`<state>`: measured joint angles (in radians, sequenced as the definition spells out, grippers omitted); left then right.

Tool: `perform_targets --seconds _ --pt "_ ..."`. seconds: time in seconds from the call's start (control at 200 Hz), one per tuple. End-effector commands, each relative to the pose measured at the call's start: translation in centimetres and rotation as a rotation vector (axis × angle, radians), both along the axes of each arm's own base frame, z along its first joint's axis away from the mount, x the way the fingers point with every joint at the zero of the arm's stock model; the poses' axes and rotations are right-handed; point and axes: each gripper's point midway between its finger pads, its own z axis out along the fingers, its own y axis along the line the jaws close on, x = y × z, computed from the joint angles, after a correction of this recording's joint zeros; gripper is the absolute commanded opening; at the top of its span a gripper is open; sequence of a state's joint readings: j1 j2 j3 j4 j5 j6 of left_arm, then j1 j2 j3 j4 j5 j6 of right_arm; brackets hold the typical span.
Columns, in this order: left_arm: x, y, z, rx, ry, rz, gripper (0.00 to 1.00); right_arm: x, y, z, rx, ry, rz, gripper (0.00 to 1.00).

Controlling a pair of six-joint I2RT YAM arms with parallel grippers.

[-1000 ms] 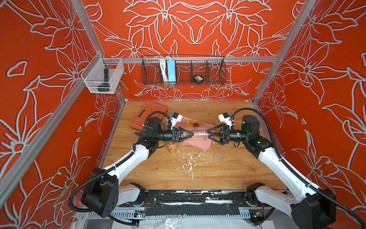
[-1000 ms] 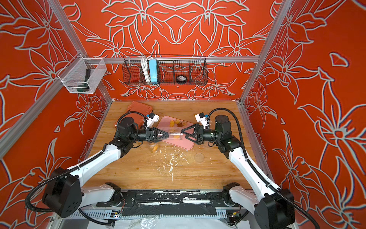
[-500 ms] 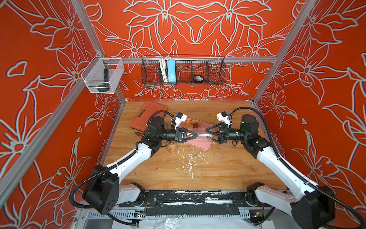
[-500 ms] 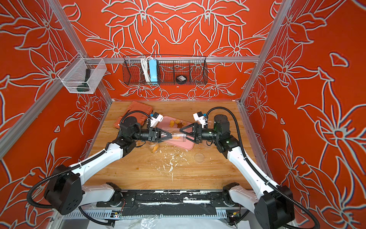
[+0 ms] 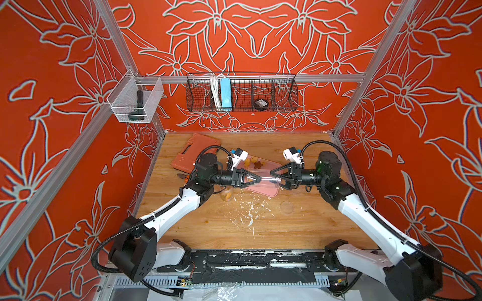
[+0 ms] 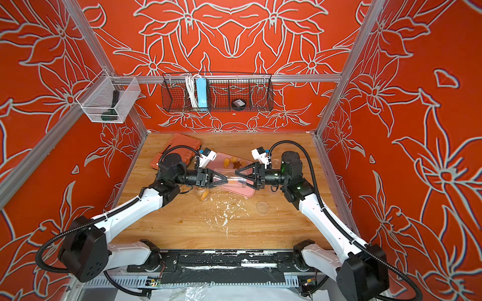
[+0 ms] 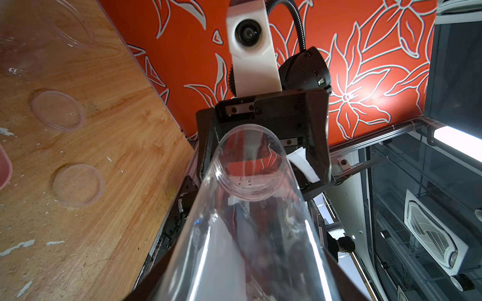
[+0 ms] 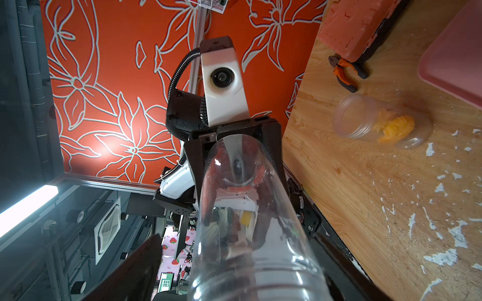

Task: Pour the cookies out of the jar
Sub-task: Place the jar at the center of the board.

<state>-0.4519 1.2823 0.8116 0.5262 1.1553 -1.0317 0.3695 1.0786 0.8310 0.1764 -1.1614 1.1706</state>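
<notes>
Left gripper [image 5: 258, 179] is clamped on the clear jar [image 6: 234, 181], keeping it level above the pink tray [image 5: 266, 192], I reckon to catch spills. Right gripper [image 5: 276, 179] straddles the mouth end, jaws apart. The jar looks empty, and cookies [image 5: 258, 164] lie on the tray.

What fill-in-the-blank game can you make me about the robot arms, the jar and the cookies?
1. The clear jar hangs sideways between the left gripper and the right gripper, above the ___ tray.
2. The brown cookie on that tray is shaped like a ___.
3. The blue power strip stands in the black wire ___.
Missing words: pink, star, basket.
</notes>
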Motion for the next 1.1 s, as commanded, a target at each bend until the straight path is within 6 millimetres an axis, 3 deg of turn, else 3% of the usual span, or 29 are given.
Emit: perform_targets --seconds 0.0,1.096 --pt "-0.47 -0.15 1.53 -0.023 -0.053 -0.031 0.65 -1.27 0.07 0.72 0.023 -0.017 0.043 0.89" --pt "-0.56 -0.09 1.41 -0.019 -0.050 -0.032 0.65 -1.86 0.13 -0.01 0.021 -0.004 0.043 0.72"
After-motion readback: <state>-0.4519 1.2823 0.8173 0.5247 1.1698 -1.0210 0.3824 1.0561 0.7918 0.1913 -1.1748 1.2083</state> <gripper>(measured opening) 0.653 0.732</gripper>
